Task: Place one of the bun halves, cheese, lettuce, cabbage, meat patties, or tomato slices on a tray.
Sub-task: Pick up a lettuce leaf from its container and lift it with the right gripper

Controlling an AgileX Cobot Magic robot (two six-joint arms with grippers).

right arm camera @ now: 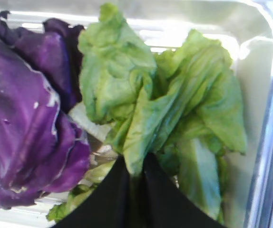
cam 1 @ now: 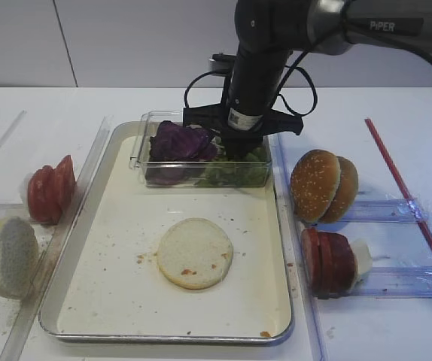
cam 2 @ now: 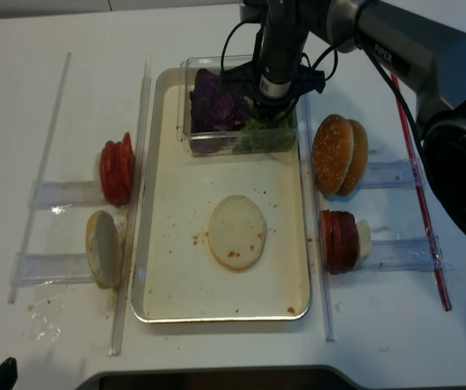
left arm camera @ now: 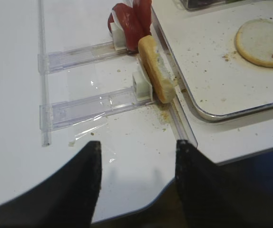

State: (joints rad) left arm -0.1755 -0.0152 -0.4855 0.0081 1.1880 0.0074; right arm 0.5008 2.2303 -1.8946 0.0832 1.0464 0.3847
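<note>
My right gripper reaches down into a clear plastic box at the far end of the silver tray. Its black fingers are shut on a fold of the light-green lettuce. Dark purple cabbage fills the box's left half, beside the lettuce. One pale bun half lies flat in the tray's middle. My left gripper hangs open and empty over the table's near left edge, short of an upright bun half.
Left of the tray, tomato slices and a bun half stand in clear holders. To its right stand seeded bun tops, meat patties and cheese. A red rod lies far right.
</note>
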